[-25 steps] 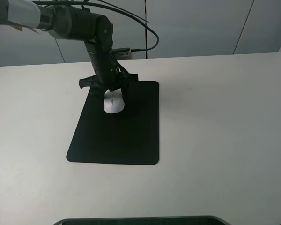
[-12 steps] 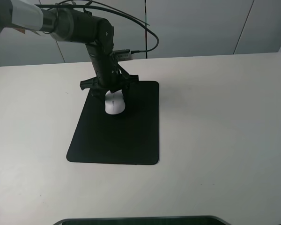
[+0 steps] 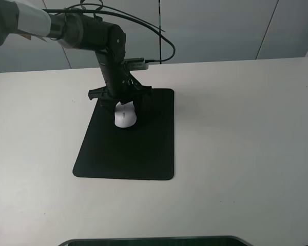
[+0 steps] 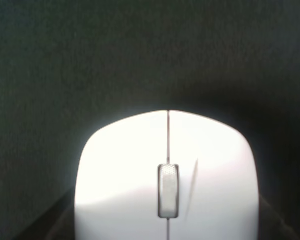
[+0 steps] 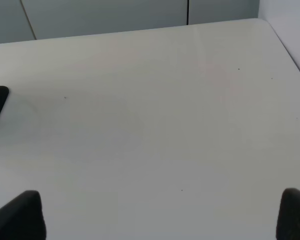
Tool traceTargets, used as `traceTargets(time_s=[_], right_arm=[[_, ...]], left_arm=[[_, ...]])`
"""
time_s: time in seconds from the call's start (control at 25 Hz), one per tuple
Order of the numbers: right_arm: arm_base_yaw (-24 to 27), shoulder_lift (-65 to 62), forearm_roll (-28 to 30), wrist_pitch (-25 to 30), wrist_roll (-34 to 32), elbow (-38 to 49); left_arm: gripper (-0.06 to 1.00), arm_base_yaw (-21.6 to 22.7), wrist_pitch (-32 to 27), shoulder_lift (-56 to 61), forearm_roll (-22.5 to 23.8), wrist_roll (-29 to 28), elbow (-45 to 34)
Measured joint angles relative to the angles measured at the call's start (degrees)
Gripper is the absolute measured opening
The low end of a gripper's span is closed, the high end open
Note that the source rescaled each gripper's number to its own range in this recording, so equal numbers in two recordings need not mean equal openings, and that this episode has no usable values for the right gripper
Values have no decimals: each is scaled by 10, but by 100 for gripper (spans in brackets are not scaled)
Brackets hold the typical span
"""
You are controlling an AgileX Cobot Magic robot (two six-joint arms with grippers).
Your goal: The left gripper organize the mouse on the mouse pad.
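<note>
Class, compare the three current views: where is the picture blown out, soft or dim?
Left wrist view: the mouse is overexposed to near-flat white and soft, and the mouse pad is grainy and dim, darkest close around the mouse. Exterior high view: light is even and focus sharp, with the mouse glaring slightly. Right wrist view: the table is evenly lit; the right gripper shows only as blurred dark fingertips.

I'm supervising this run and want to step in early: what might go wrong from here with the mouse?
1. The left pincer straddles the mouse closely. Whether it touches is unclear, so lifting away might drag or tilt the mouse.
2. The mouse sits toward the far end of the mouse pad, not its middle, so a nudge could push it off.
</note>
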State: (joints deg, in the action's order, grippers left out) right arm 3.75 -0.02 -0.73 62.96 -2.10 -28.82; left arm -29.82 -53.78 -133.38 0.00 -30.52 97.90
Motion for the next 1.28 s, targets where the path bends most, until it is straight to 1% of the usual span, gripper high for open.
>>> traceTargets(time_s=[0.24, 0.32, 0.36, 0.56, 0.6, 0.64, 0.76, 1.0, 1.28], right_arm=[[0, 0, 0, 0, 0, 0], [0, 0, 0, 0, 0, 0], [0, 0, 0, 0, 0, 0], [0, 0, 0, 0, 0, 0], [0, 0, 0, 0, 0, 0], [0, 0, 0, 0, 0, 0], [0, 0, 0, 0, 0, 0], [0, 0, 0, 0, -1, 0], [0, 0, 0, 0, -1, 0]], left_arm=[[28, 0, 0, 0, 0, 29, 0], [38, 0, 0, 0, 0, 33, 0], [44, 0, 0, 0, 0, 36, 0], [82, -3, -1, 0, -3, 61, 0], [87, -4, -2, 0, -4, 69, 0], [89, -5, -5, 0, -8, 79, 0], [90, -6, -16, 10, -17, 102, 0], [91, -7, -41, 45, -18, 112, 0], [91, -7, -126, 79, 3, 112, 45]])
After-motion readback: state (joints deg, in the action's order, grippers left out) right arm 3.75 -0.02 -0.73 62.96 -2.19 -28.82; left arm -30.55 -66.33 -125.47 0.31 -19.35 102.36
